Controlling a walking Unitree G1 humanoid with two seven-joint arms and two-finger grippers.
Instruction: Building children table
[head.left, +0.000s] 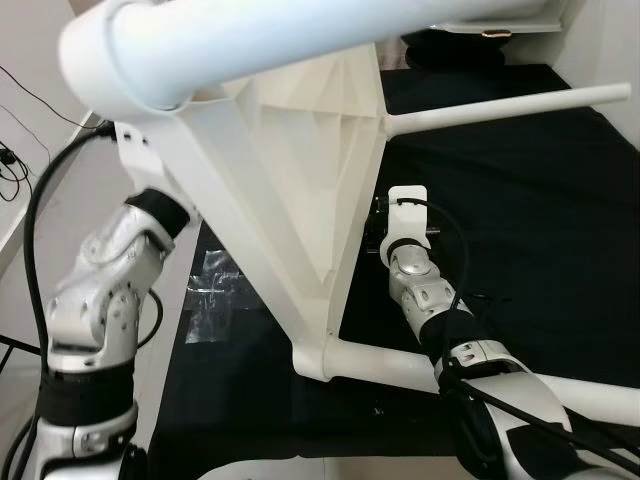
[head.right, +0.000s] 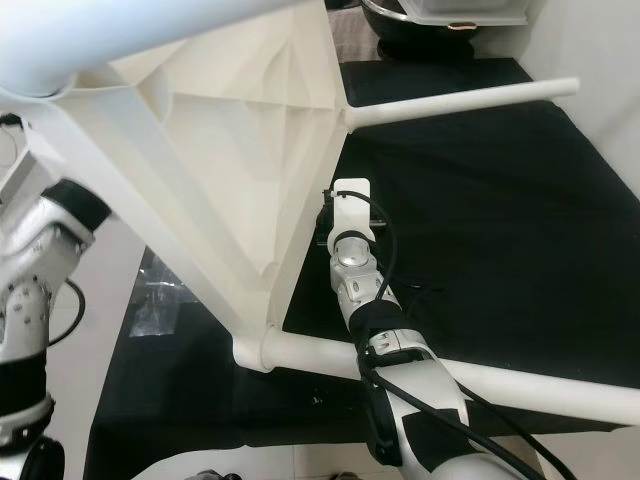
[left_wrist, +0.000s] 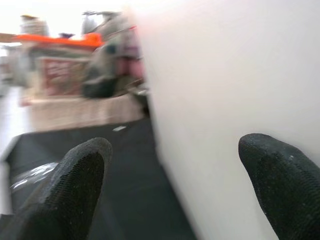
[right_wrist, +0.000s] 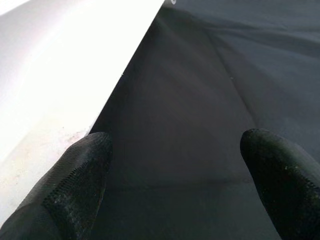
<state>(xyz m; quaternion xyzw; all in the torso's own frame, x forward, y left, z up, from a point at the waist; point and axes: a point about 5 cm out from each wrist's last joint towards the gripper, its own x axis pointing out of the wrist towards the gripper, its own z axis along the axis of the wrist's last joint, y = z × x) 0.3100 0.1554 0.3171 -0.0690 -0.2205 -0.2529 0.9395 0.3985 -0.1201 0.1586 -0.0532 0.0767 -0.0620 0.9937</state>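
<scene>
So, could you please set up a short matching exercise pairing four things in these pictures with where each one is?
Things:
1. white table top
2. left gripper
3. right gripper
4. clear plastic bag

Places:
A. fingers apart, with a white panel just ahead of it
B. lying on the black mat beside the left arm
C. tilted up on edge between the two arms
D. fingers apart over the black mat, a white edge at one side

Pairs: 1-C, 2-A, 3-D, 4-B
</scene>
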